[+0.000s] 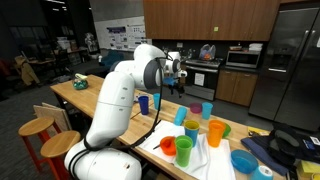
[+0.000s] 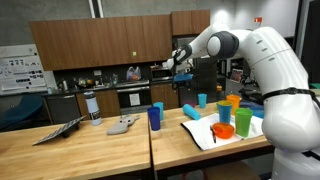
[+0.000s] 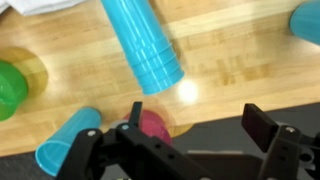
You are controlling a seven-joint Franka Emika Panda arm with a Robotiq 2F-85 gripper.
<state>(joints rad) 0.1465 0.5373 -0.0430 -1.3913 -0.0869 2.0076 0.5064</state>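
Saw the claw (image 3: 195, 130) wide open and holding nothing, up high over the wooden bench (image 3: 230, 70). Spotted a stack of light blue cups (image 3: 142, 45) lying on its side below. Found a pink cup (image 3: 152, 125) and a blue cup (image 3: 65, 140) nearby, and a green cup (image 3: 10, 88) at the edge.

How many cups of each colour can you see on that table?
Light blue cups: 4
Dark blue cup: 1
Yellow cup: 1
Orange cup: 1
Green cup: 1
Pink cup: 1
Total: 9
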